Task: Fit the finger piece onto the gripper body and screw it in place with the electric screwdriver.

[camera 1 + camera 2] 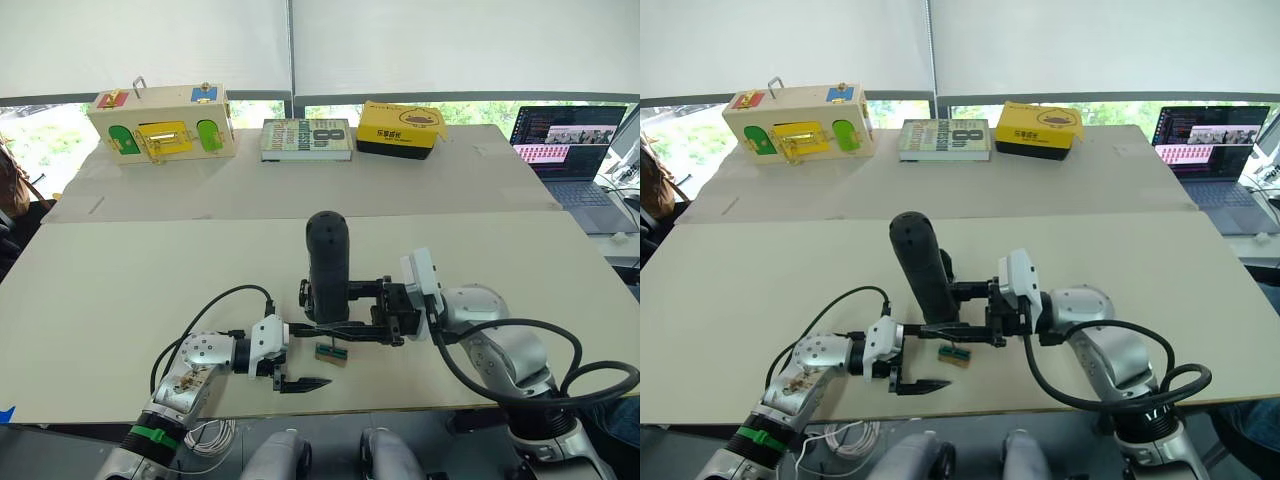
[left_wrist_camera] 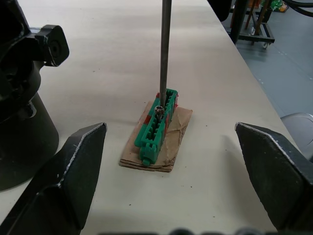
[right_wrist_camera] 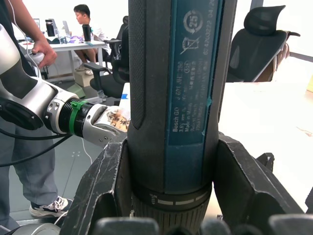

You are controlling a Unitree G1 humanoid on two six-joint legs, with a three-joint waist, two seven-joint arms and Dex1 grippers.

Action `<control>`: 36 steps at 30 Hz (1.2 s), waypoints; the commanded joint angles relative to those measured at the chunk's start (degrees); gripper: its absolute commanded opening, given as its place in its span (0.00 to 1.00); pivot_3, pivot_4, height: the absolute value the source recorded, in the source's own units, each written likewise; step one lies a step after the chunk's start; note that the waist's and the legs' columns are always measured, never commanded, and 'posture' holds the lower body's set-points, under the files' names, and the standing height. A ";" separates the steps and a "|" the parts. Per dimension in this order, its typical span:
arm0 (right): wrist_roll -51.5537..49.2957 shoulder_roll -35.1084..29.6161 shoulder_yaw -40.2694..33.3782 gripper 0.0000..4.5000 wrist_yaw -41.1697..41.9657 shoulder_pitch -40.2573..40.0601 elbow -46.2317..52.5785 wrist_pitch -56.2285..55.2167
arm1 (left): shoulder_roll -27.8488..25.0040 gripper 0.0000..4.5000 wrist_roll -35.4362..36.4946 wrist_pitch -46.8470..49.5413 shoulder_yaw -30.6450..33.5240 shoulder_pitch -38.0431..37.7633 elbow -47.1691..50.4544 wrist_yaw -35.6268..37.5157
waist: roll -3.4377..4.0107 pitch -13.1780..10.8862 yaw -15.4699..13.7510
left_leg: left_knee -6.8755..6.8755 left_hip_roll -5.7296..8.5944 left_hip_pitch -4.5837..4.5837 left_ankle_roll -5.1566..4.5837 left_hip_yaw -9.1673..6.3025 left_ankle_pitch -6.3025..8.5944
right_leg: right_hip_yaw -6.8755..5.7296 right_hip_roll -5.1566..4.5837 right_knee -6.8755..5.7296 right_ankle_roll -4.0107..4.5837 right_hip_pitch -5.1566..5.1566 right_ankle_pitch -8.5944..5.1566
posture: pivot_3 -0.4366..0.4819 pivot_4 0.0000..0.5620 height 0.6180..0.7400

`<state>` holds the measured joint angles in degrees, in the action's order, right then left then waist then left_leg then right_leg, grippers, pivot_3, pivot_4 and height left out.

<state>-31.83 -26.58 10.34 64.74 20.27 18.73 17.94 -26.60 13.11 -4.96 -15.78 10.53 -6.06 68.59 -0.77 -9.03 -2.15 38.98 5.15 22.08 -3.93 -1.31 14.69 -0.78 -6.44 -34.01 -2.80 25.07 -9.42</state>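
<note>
Right gripper [image 1: 385,318] pinches the electric screwdriver [image 1: 328,262] round its barrel and holds it upright over the near part of the tabletop [image 1: 120,300], its thin bit down in a small green block [image 2: 157,127] of screws on a scrap of card. Left gripper [image 1: 300,384] hovers spread and empty just beside that block, with the gripper body [image 2: 22,103] standing close by. Judged from this, the work is at picking up a screw: fastening is not yet done, and I cannot make out the finger piece, so whether it is fitted is unclear.
</note>
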 commanded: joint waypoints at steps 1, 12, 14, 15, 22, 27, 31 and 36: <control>-1.30 0.05 -1.16 0.43 0.16 0.47 1.81 -0.82 | -0.21 0.99 -1.99 1.77 -1.70 -1.29 -3.22 -0.43 | 0.00 0.00 0.00 | 0.00 0.00 0.00 0.00 0.00 0.00 | 0.00 0.00 0.00 0.00 0.00 0.00 | 0.48 0.27 1.00; -1.44 0.00 -0.97 0.43 0.23 0.81 2.03 -0.41 | -0.33 0.99 -1.97 1.74 -1.59 -1.42 -3.30 -0.46 | 0.00 -0.01 -0.01 | 0.00 -0.01 0.02 0.01 0.00 0.00 | 0.00 -0.01 0.01 -0.01 0.00 -0.01 | 0.48 0.27 1.00; -1.65 -0.24 -1.01 0.43 0.32 1.01 2.28 -0.02 | -0.35 0.99 -1.98 1.73 -1.57 -1.40 -3.34 -0.45 | 0.00 -0.01 -0.01 | 0.00 -0.01 0.02 0.01 0.00 0.00 | 0.00 -0.01 0.01 -0.01 0.01 -0.01 | 0.48 0.27 1.00; -1.79 -0.35 -1.05 0.43 0.33 1.16 2.41 0.22 | -0.34 0.99 -1.99 1.72 -1.56 -1.40 -3.36 -0.48 | 0.00 -0.01 -0.01 | 0.00 -0.01 0.02 0.01 0.00 0.00 | 0.00 -0.01 0.01 -0.01 0.00 -0.01 | 0.48 0.27 1.00; -2.65 -0.97 -1.15 0.43 0.59 1.98 3.11 1.72 | -0.24 0.99 -1.97 1.68 -1.55 -1.45 -3.44 -0.55 | 0.00 -0.01 -0.01 | -0.01 -0.02 0.03 0.01 0.00 0.01 | 0.00 -0.02 0.01 -0.01 0.00 -0.01 | 0.48 0.27 1.00; -3.04 -1.37 -1.32 0.43 0.81 2.32 3.31 2.11 | -0.16 0.99 -2.00 1.67 -1.57 -1.63 -3.36 -0.72 | 0.01 -0.01 -0.01 | -0.01 -0.03 0.04 0.01 0.00 0.01 | 0.00 -0.03 0.02 -0.02 0.01 -0.01 | 0.48 0.27 1.00; -3.13 -1.44 -1.61 0.43 1.07 2.73 3.19 1.99 | -0.08 0.99 -2.05 1.59 -1.60 -1.77 -3.36 -0.83 | 0.01 -0.01 -0.01 | -0.02 -0.03 0.05 0.01 0.00 0.01 | -0.01 -0.04 0.02 -0.04 0.01 -0.03 | 0.48 0.27 1.00; -3.73 -1.65 -2.14 0.43 1.32 3.09 3.55 2.30 | -0.05 0.99 -2.11 1.45 -1.58 -1.77 -3.52 -0.91 | 0.01 -0.01 -0.01 | -0.02 -0.03 0.05 0.01 0.00 0.01 | -0.01 -0.04 0.02 -0.05 0.01 -0.03 | 0.48 0.27 1.00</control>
<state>-32.95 -28.12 10.31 65.80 21.97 19.24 20.46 -26.59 13.11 -4.97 -15.77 10.49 -6.03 68.51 -0.76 -9.04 -2.16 38.96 5.12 22.13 -3.91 -1.31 14.70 -0.79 -6.48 -33.99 -2.85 25.08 -9.45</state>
